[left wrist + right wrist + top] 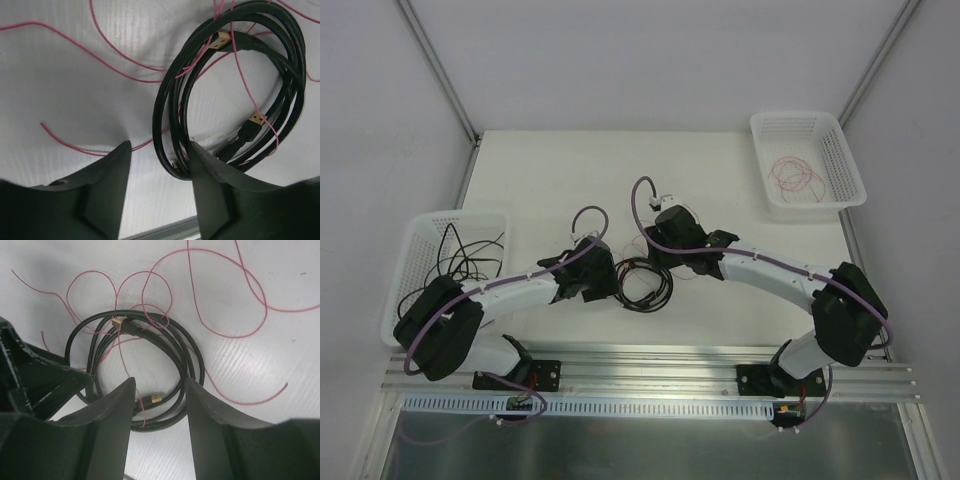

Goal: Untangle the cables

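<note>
The cables (642, 283) lie on the white table between my two grippers: a black coil with gold plug ends, and a fine red wire looped through it. In the left wrist view the black coil (161, 110) fills the right side and the red wire (75, 148) spreads left. My left gripper (160, 146) is open, with the coil's near edge between its fingers, next to the right one. My right gripper (160, 382) is open over the coil (145, 316), with a gold plug (156, 399) between its fingers. The red wire (235, 336) loops to the right.
A white basket (460, 215) at the left edge holds black cables (465, 258). Another white basket (815, 204) at the back right holds red wires (795, 178). The left gripper's body (30, 380) shows close by in the right wrist view. A metal rail runs along the near table edge.
</note>
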Controlling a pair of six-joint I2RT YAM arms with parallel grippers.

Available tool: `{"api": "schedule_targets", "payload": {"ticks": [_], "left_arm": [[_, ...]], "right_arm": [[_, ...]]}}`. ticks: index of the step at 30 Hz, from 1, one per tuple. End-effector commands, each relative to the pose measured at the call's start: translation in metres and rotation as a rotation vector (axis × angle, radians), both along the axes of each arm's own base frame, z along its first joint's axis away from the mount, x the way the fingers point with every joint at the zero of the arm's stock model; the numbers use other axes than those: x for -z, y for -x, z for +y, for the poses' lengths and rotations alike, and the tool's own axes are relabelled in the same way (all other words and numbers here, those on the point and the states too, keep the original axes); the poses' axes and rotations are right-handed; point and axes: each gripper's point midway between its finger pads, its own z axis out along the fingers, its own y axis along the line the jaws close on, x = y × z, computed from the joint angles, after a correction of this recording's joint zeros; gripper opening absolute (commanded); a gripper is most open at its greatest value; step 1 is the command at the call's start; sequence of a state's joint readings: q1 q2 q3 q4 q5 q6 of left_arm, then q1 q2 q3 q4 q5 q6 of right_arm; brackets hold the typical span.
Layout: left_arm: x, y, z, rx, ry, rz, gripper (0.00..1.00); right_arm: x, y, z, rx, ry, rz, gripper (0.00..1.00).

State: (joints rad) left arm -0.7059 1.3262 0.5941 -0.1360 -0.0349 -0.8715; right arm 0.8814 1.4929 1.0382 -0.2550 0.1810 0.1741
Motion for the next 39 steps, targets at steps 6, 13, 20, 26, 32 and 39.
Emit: {"api": "schedule_targets", "payload": {"ticks": [6,13,20,26,32,39], "left_arm": [[0.007,-0.007,-0.015,-0.018,-0.017,-0.023,0.12],[0.004,-0.003,-0.013,0.012,-0.017,-0.037,0.0],[0.005,0.001,-0.011,0.037,-0.029,-0.029,0.0],[0.005,0.002,-0.011,0.055,-0.039,-0.025,0.0],[0.003,0.002,-0.008,0.057,-0.048,-0.03,0.0],[0.003,0.002,-0.007,0.058,-0.059,-0.032,0.0]], "right_arm": [[0.006,-0.036,0.043,-0.167,-0.05,-0.087,0.48],[0.032,-0.05,0.052,-0.195,0.0,-0.082,0.5],[0.044,-0.054,0.036,-0.154,0.065,-0.071,0.49],[0.055,-0.041,0.025,-0.181,0.086,-0.035,0.48],[0.063,-0.031,0.017,-0.21,0.115,-0.009,0.44],[0.059,-0.032,0.012,-0.208,0.113,-0.017,0.18]]}}
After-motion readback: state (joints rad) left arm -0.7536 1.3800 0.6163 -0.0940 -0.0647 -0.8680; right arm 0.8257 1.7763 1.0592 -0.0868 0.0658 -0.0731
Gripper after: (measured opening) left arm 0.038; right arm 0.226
